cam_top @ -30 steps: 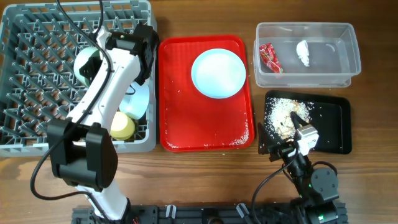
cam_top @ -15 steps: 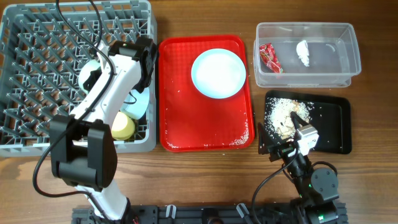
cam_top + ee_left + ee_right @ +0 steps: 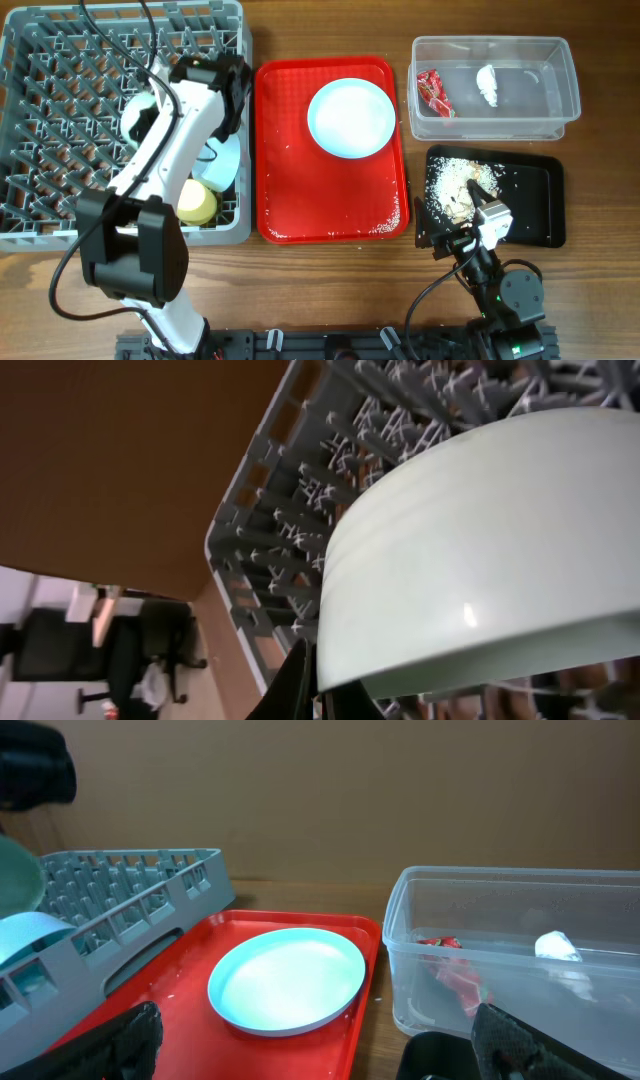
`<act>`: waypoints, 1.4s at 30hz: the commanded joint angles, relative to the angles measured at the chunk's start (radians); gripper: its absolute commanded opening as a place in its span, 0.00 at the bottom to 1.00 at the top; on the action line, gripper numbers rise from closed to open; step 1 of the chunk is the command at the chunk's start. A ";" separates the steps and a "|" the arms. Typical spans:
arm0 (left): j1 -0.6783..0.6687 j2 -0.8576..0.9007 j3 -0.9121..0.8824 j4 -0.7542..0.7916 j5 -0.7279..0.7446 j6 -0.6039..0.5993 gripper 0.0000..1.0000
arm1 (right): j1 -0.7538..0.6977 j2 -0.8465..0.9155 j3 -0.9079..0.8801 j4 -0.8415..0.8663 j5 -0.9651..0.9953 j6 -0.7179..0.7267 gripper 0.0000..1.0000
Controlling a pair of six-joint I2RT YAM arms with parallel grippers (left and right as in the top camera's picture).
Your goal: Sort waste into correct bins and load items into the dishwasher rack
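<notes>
My left gripper (image 3: 158, 98) is over the grey dishwasher rack (image 3: 60, 150), shut on the rim of a pale green bowl (image 3: 138, 104). The left wrist view shows the bowl (image 3: 480, 540) tilted above the rack's pegs (image 3: 300, 520), its rim between the dark jaws. A round pale-blue plate (image 3: 350, 117) lies on the red tray (image 3: 290, 180). The clear tub (image 3: 560, 110) holds the red wrapper (image 3: 434, 92) and the white tissue (image 3: 488, 84). Food scraps (image 3: 458, 180) lie in the black tray (image 3: 535, 200). My right gripper (image 3: 487, 212) rests open at that tray's near edge, holding nothing.
A yellow cup (image 3: 197, 203) and a pale blue saucer (image 3: 225, 160) sit in the rack's right side. Rice grains dot the red tray's near right corner (image 3: 385, 225). In the right wrist view the plate (image 3: 287, 980) and tub (image 3: 520, 950) lie ahead.
My left arm shifted slightly toward the front with the bowl, then back toward the rack's rear. The right arm has not moved.
</notes>
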 commanded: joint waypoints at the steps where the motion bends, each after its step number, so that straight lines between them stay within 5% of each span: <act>1: 0.004 0.004 0.024 0.028 -0.002 -0.039 0.04 | -0.004 -0.010 -0.002 0.003 -0.008 0.007 1.00; 13: 0.041 0.032 0.022 0.097 0.004 -0.040 0.04 | -0.004 -0.010 -0.002 0.003 -0.008 0.008 1.00; 31: 0.040 0.032 0.016 0.091 0.202 -0.065 0.04 | -0.004 -0.010 -0.002 0.003 -0.008 0.007 0.99; 42: 0.040 0.029 0.039 0.075 0.007 -0.065 0.04 | -0.004 -0.010 -0.002 0.003 -0.008 0.007 1.00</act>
